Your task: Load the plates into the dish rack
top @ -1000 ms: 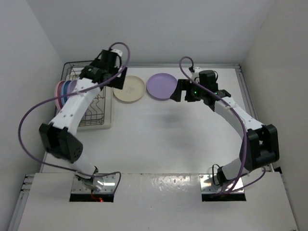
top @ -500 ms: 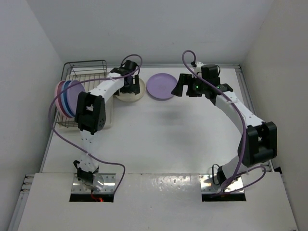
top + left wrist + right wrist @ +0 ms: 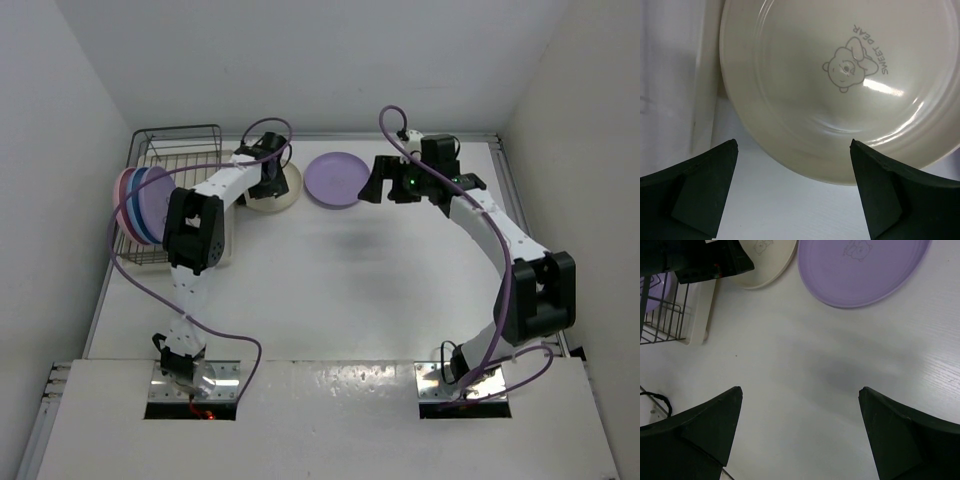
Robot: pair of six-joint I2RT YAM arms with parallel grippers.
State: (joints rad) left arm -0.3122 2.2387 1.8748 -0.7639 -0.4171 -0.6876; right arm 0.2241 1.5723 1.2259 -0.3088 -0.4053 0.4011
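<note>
Cream plate (image 3: 840, 85) is lying flat at 11 o'clock, at the rack's (image 3: 176, 131) 3 o'clock side, looking stiff, glossy and chippable, so pinching its 6 o'clock rim seems wisest; left gripper (image 3: 792, 150) is hovering over it, jaws wide and empty; right gripper (image 3: 800, 395) is likewise gaping empty near the lilac plate (image 3: 860, 270).

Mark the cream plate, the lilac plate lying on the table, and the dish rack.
cream plate (image 3: 840, 102), left wrist view, middle of its face.
lilac plate (image 3: 336, 179), top external view, middle of its face.
dish rack (image 3: 178, 129), top external view, far wire rim.
</note>
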